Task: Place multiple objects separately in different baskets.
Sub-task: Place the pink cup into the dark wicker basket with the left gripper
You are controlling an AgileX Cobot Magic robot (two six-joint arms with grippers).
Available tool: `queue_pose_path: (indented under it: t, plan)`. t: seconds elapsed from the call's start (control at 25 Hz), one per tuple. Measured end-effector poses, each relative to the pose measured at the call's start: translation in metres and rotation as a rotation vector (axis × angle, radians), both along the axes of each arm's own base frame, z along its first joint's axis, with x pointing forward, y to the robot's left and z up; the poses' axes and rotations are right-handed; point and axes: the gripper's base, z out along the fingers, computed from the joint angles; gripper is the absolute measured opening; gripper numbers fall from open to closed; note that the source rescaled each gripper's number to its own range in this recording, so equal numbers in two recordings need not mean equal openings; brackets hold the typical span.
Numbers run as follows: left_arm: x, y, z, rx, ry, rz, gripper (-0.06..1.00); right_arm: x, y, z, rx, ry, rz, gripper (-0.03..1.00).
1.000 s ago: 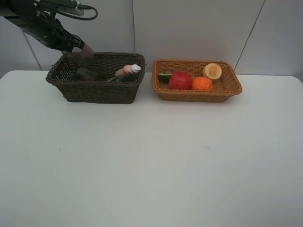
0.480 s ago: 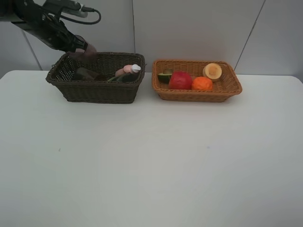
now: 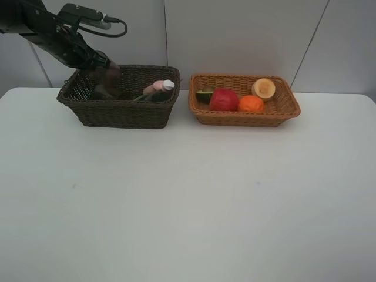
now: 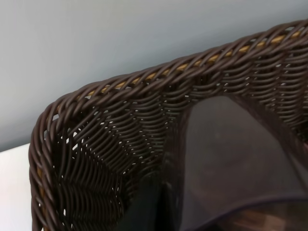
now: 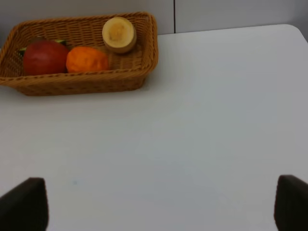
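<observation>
My left gripper (image 3: 103,63) is shut on a translucent brownish cup (image 3: 109,76) and holds it tilted inside the back left corner of the dark brown basket (image 3: 117,113). In the left wrist view the cup (image 4: 231,159) fills the foreground against the basket's woven wall (image 4: 144,79). A pink spray bottle (image 3: 158,87) lies in that basket. The light tan basket (image 3: 247,119) holds a halved avocado (image 3: 204,94), a red apple (image 3: 224,99), an orange (image 3: 251,104) and a cut fruit (image 3: 264,89). My right gripper (image 5: 154,207) is open above bare table and is out of the high view.
Both baskets stand side by side at the back of the white table (image 3: 188,200), close to the wall. In the right wrist view the tan basket (image 5: 82,82) lies far ahead and to one side of the fingers (image 5: 24,204).
My left gripper has moved only slightly right and down with the cup, at the dark basket's back left corner. Everything else is still.
</observation>
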Motion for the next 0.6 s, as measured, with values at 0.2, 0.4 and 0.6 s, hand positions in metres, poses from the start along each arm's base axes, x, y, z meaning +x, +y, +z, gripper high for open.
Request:
queue_pose_path:
  t: [0.2,0.4,0.6]
  plan:
    - [0.0,0.0,0.0,0.0,0.0,0.0,0.0,0.0,0.0,0.0,0.0,0.0,0.0,0.98]
    - [0.0,0.0,-0.0005,0.002,0.002,-0.002,0.2,0.0,0.0,0.0,0.0,0.0,0.0,0.98]
    - [-0.0002,0.0,-0.0007,0.023,0.001,-0.024,0.69,0.0,0.0,0.0,0.0,0.0,0.0,0.98]
